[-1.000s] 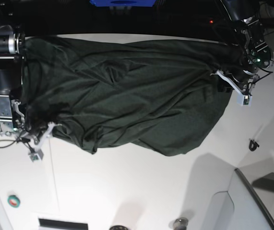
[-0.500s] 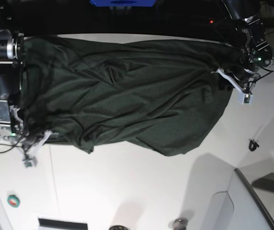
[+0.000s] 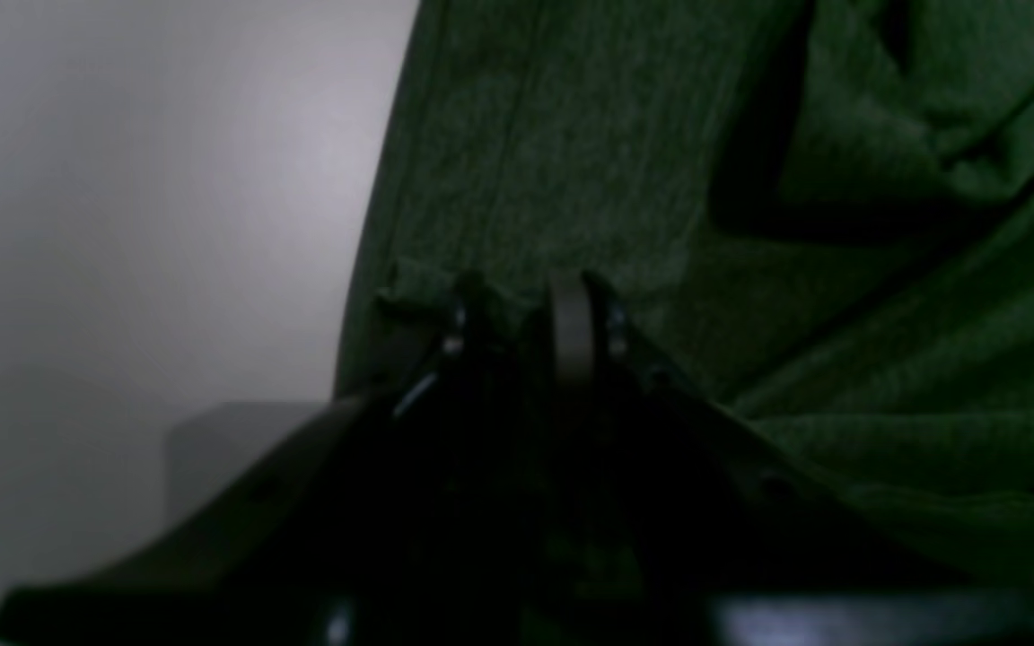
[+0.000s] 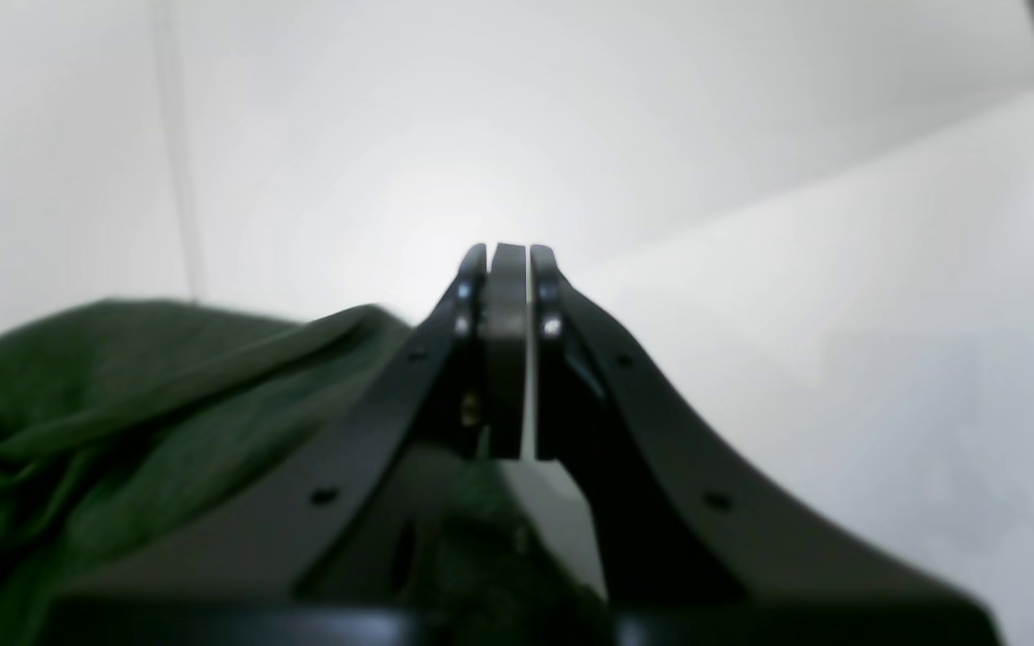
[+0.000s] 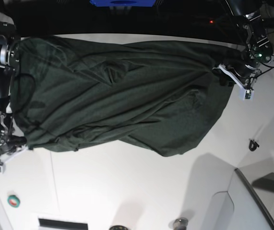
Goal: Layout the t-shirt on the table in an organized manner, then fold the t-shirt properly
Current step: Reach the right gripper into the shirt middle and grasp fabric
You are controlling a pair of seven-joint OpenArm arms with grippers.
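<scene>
Stretched wider than a second ago, the dark green t-shirt [image 5: 122, 93] now spans the far half of the white table [image 5: 127, 191], its near-left edge drawn outward as the right gripper [image 5: 5, 155] has slid toward the table's side. That right gripper is clenched, jaws pressed together, with cloth bunched under it; whether any is pinched cannot be told. The left gripper [image 5: 235, 79] grasps the shirt's opposite edge, fingers [image 3: 571, 327] nipping the hem.
</scene>
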